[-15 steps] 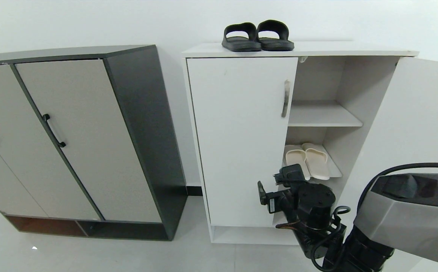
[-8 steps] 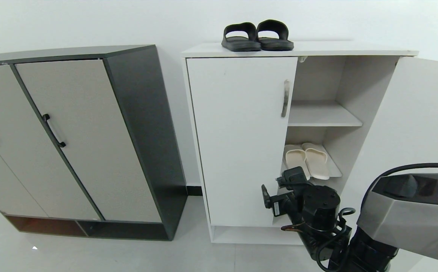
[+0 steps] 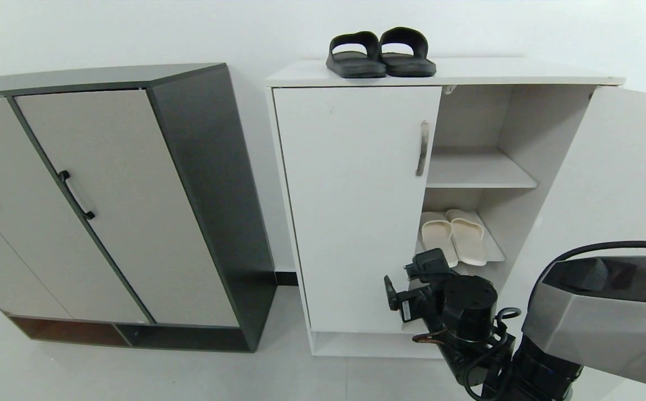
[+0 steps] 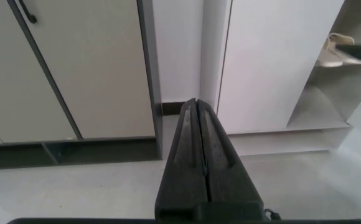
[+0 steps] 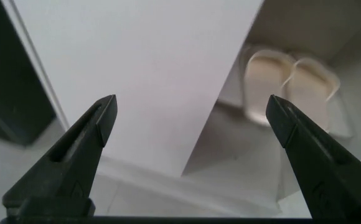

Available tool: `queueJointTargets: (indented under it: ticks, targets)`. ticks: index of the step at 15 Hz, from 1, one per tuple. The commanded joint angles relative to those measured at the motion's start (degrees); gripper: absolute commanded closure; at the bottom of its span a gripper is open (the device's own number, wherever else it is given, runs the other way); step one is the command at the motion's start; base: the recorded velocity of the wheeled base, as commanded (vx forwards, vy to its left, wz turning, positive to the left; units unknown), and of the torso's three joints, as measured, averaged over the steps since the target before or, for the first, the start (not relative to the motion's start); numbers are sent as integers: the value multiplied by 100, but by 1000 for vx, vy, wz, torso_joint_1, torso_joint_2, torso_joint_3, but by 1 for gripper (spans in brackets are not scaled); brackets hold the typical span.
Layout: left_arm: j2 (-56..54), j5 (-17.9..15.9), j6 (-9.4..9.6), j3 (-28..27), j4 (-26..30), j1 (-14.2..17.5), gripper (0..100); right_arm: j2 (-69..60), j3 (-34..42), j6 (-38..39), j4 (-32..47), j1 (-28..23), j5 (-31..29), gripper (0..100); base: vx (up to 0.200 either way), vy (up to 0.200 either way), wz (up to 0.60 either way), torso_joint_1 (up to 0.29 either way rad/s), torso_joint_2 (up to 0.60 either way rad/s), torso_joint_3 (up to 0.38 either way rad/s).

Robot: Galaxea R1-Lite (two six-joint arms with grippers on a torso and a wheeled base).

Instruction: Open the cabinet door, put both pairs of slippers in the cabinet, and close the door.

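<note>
The white cabinet (image 3: 445, 71) has its right door (image 3: 607, 178) swung open and its left door (image 3: 356, 206) closed. A black pair of slippers (image 3: 381, 53) sits on the cabinet's top. A cream pair of slippers (image 3: 454, 239) lies on the lower shelf inside and comes up again as cream slippers (image 5: 289, 84) in the right wrist view. My right gripper (image 3: 410, 278) hangs open and empty just in front of that shelf, by the closed door's edge; its fingers spread wide in the right gripper (image 5: 192, 106) view. My left gripper (image 4: 197, 109) is shut on nothing, low above the floor, facing the gap between the two cabinets.
A dark grey cabinet (image 3: 106, 195) with closed doors stands to the left of the white one. The upper shelf (image 3: 476, 170) inside the white cabinet is bare. Grey floor (image 3: 189, 373) lies in front.
The right gripper has drawn slightly back and down from the cream slippers. The head view has shifted a little.
</note>
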Motion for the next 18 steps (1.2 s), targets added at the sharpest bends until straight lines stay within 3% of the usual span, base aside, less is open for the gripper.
queueJointTargets:
  ticks: [1, 10, 18]
  targets:
    - [1, 1, -1, -2, -1, -1, 100, 65, -7, 1, -52, -1, -3, 0, 0, 0, 0, 56, -471, -378]
    - [1, 1, -1, -2, -10, -1, 100, 74, -7, 1, -61, -27, -3, 0, 0, 0, 0, 106, -483, -343]
    - [1, 1, -1, -2, -10, -1, 100, 83, 28, 1, -175, -124, 225, 0, 0, 0, 0, 184, -492, -315]
